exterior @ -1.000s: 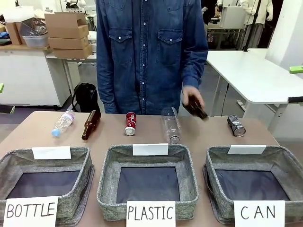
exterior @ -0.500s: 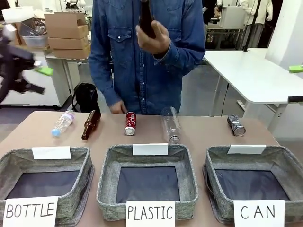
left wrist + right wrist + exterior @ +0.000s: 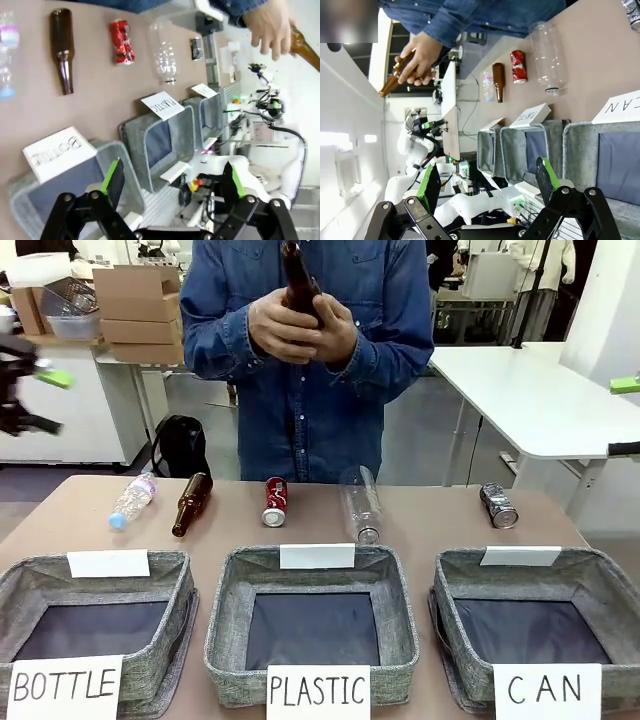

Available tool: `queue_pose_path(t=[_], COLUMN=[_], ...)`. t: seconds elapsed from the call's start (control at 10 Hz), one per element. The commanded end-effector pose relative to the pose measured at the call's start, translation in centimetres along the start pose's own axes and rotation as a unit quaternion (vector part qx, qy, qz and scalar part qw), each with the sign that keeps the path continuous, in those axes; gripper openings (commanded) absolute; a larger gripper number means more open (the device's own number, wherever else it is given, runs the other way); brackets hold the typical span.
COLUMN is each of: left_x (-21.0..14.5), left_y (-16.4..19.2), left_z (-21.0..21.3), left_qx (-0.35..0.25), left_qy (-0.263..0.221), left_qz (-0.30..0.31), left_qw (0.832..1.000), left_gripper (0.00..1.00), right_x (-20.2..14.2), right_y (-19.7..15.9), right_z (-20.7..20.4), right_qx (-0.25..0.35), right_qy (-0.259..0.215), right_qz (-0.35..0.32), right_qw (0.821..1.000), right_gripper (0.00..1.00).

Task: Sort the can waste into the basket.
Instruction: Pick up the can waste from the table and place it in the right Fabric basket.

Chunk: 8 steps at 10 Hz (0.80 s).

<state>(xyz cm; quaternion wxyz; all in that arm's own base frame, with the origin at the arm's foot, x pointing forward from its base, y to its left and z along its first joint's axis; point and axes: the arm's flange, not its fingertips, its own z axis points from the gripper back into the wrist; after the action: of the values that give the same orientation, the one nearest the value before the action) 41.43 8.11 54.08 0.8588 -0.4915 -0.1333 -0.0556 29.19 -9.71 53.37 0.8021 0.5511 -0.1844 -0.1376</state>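
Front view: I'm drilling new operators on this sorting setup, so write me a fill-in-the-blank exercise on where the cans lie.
1. The red can lies on the far side of the middle basket, signed ____.
2. The dark can lies on the far side of the right-hand basket, signed ____.
3. The person's hands hold a brown ____.

Missing words: PLASTIC; CAN; bottle.
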Motion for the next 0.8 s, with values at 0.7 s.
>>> queue_pose_path(t=[0.7], left_x=[-6.9], left_y=[-0.8], left_z=[11.7], left_qx=[-0.049], left_qy=[-0.076], left_qz=[-0.016], left_qw=[0.996], left_gripper=[1.0], right_x=[0.3], right_y=[0.1], right_z=[-0.1], right_qx=[0.014], right_qy=[-0.001], right_qz=[0.014], right_qw=[1.0], right_gripper=[1.0])
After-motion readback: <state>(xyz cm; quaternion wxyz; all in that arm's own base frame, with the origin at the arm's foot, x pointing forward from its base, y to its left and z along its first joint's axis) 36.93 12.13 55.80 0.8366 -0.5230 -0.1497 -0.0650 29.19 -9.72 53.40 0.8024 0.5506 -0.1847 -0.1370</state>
